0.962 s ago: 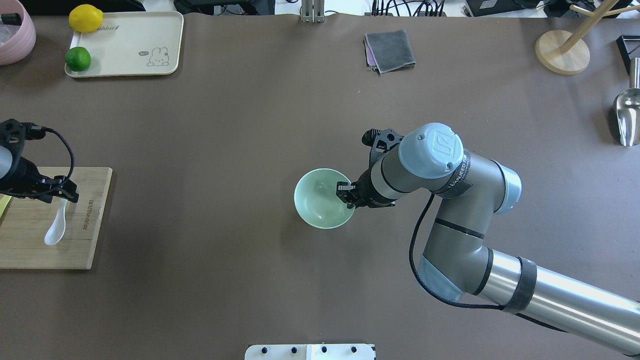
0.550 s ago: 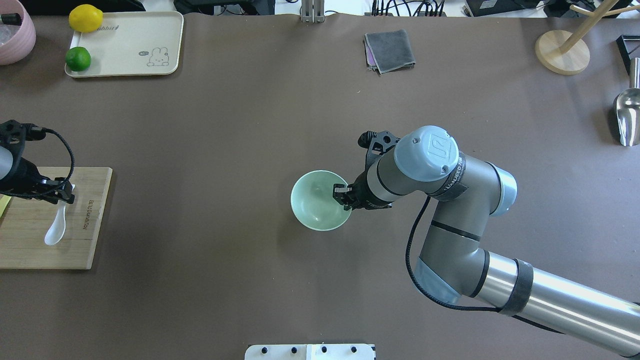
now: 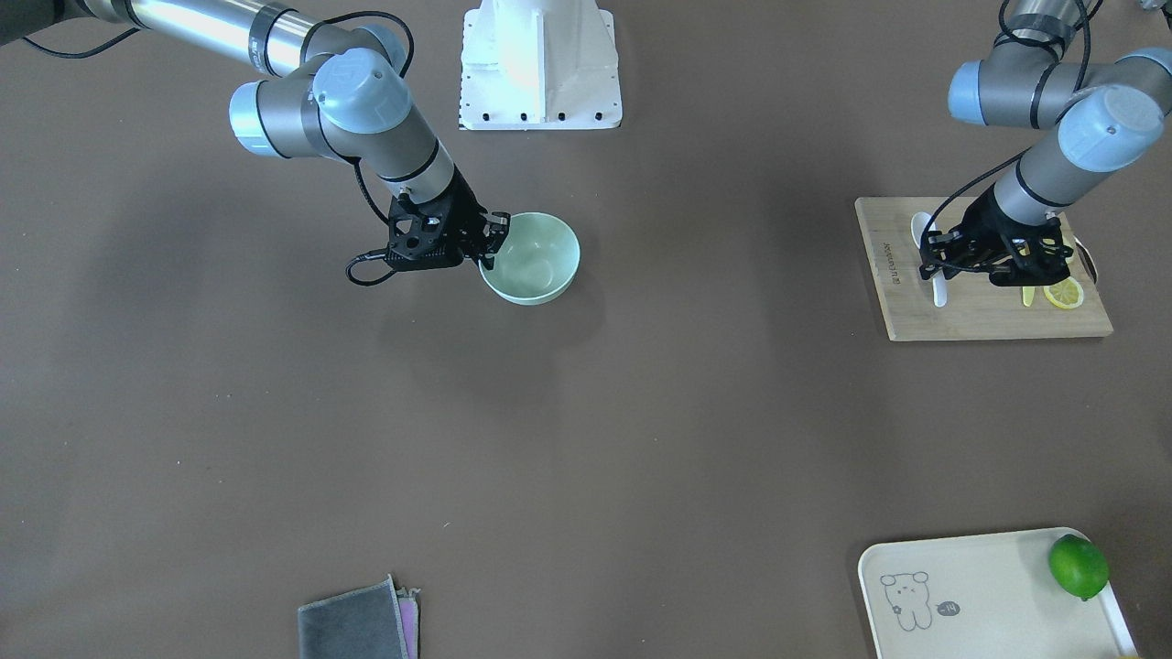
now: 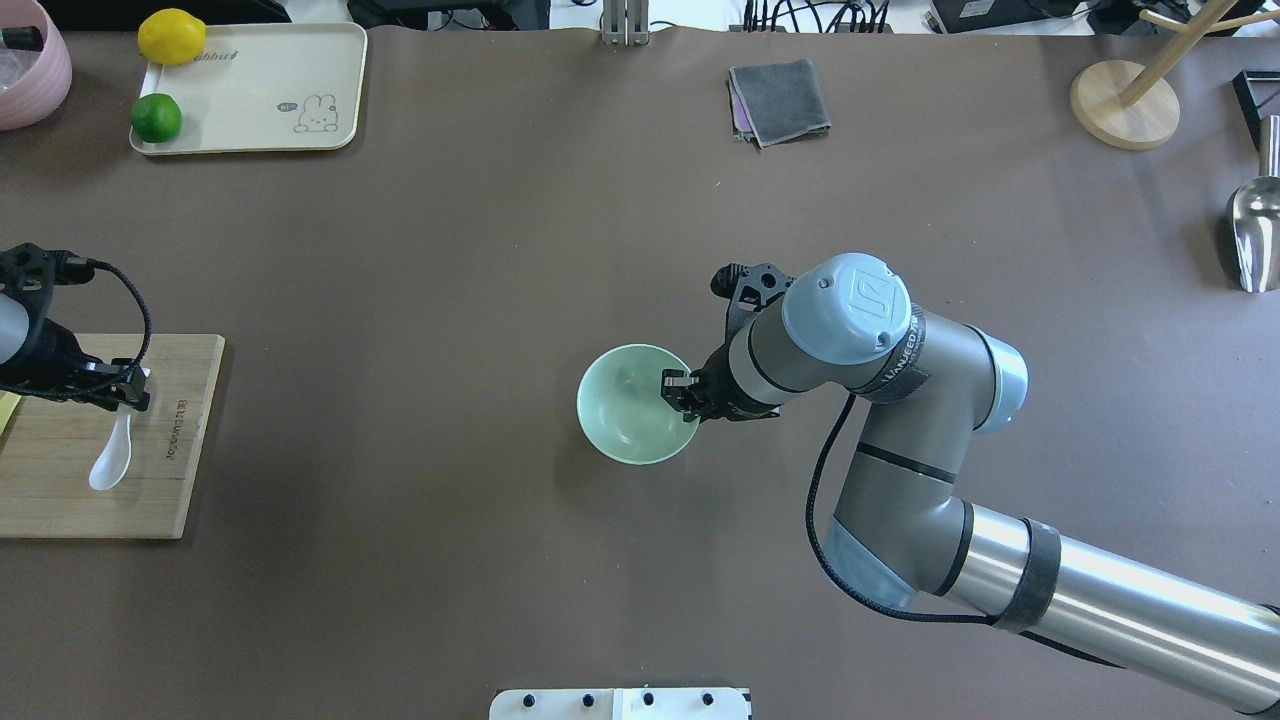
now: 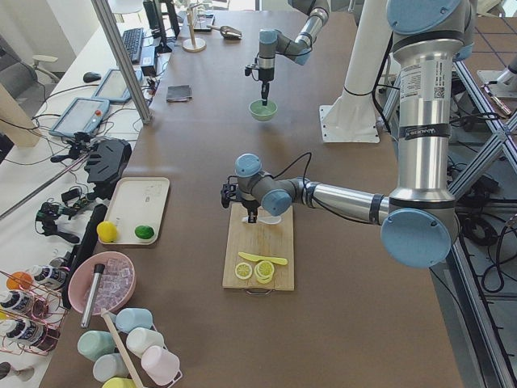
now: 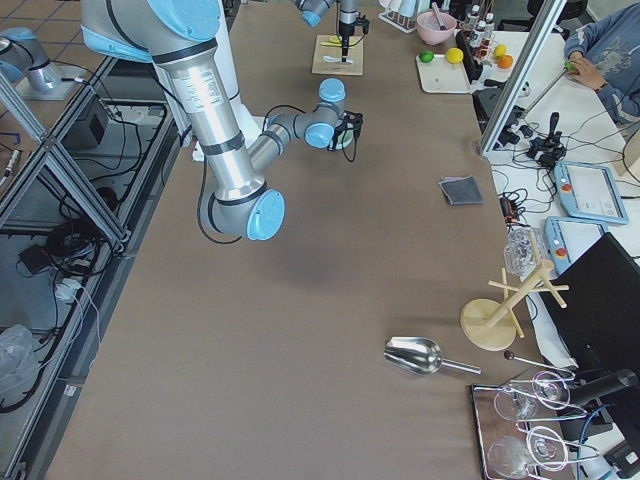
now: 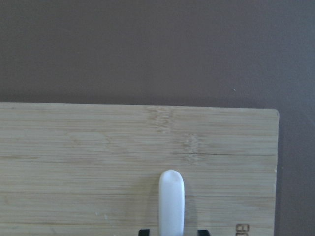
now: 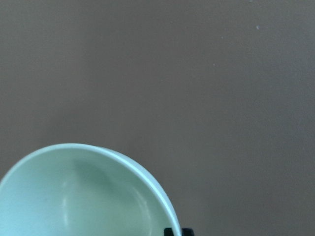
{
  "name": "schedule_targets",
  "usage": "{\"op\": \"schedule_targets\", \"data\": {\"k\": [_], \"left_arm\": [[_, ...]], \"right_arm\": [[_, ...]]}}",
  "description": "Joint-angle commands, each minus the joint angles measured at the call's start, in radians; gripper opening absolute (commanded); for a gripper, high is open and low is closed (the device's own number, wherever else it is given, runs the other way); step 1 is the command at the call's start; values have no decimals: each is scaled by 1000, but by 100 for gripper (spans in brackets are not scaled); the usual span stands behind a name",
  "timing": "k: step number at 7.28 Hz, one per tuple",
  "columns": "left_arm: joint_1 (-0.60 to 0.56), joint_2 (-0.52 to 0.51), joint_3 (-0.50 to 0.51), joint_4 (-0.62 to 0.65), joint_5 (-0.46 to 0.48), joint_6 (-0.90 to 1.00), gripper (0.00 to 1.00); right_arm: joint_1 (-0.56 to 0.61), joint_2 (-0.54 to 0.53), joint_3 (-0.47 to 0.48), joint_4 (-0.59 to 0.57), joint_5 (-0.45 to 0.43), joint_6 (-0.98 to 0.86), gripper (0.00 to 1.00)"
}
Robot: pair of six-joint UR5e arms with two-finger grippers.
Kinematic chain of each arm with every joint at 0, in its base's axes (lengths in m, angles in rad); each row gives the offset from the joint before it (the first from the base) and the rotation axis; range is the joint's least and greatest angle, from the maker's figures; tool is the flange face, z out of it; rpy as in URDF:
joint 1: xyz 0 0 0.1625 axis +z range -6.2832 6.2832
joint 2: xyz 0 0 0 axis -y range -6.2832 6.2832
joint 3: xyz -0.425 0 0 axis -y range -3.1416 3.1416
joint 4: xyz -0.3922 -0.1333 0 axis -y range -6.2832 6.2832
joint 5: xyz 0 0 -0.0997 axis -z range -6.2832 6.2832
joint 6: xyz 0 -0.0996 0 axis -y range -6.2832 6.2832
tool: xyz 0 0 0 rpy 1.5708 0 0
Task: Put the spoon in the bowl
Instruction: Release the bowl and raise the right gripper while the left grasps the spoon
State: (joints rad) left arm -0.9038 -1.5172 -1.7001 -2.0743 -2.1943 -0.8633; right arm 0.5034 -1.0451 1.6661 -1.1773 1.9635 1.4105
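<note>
**Overhead:** The spoon (image 4: pixel 109 461) lies on the cutting board (image 4: pixel 60 505) at the table's left end. Its long axis runs nearly straight away from the robot, with the scoop toward the robot and the handle away. The left claw (image 4: pixel 131 391) sits right over the handle end, so the grip point is below it, not off to a side. The bowl (image 4: pixel 630 425) stands in the middle of the table, well apart from the spoon on its right. The right claw (image 4: pixel 679 392) has 1 finger inside the bowl's wall and 1 outside.

**Front:** The same layout shows mirrored here. The left claw (image 3: pixel 936 265) crosses the spoon (image 3: pixel 922 225) between scoop and handle tip. The right claw (image 3: pixel 490 243) is at the rim of the bowl (image 3: pixel 542 271).

**Left side:** The near arm is the one at the board, far closer to the spoon (image 5: pixel 273 220) than the far arm at the bowl (image 5: pixel 262 111).

**Left wrist:** The handle (image 7: pixel 171 201) runs straight up between 2 black fingertips (image 7: pixel 143 232). A small gap shows on each side, so this claw is spread and not yet pinching.

**Right wrist:** 2 fingertips (image 8: pixel 187 231) sit close together across the bowl's rim (image 8: pixel 147 178), clamped on its wall.

My reading is that the left claw need only squeeze across the handle's width, then lift.
</note>
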Motion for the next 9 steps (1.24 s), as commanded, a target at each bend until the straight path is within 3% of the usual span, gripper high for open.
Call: {"op": "schedule_targets", "data": {"k": [1, 2, 3, 4, 5, 6, 7, 9], "left_arm": [[8, 0, 2, -1, 15, 0, 39], [12, 0, 4, 0, 15, 0, 23], [13, 0, 2, 0, 16, 0, 0], [11, -8, -12, 3, 15, -3, 0], [11, -23, -66, 35, 5, -6, 0], [9, -108, -123, 180, -5, -6, 0], [12, -209, -160, 309, -7, -22, 0], [84, -523, -110, 498, -1, -210, 0]], "right_arm": [[0, -1, 7, 4, 0, -1, 100], [4, -1, 12, 4, 0, -1, 100], [20, -3, 17, 2, 11, -2, 100], [61, -18, 42, -4, 33, -10, 100], [152, -56, 52, -2, 134, -16, 100], [246, -105, 72, -2, 209, -92, 100], [314, -189, 87, -2, 253, -243, 100], [452, -341, 89, -2, 303, -468, 100]]}}
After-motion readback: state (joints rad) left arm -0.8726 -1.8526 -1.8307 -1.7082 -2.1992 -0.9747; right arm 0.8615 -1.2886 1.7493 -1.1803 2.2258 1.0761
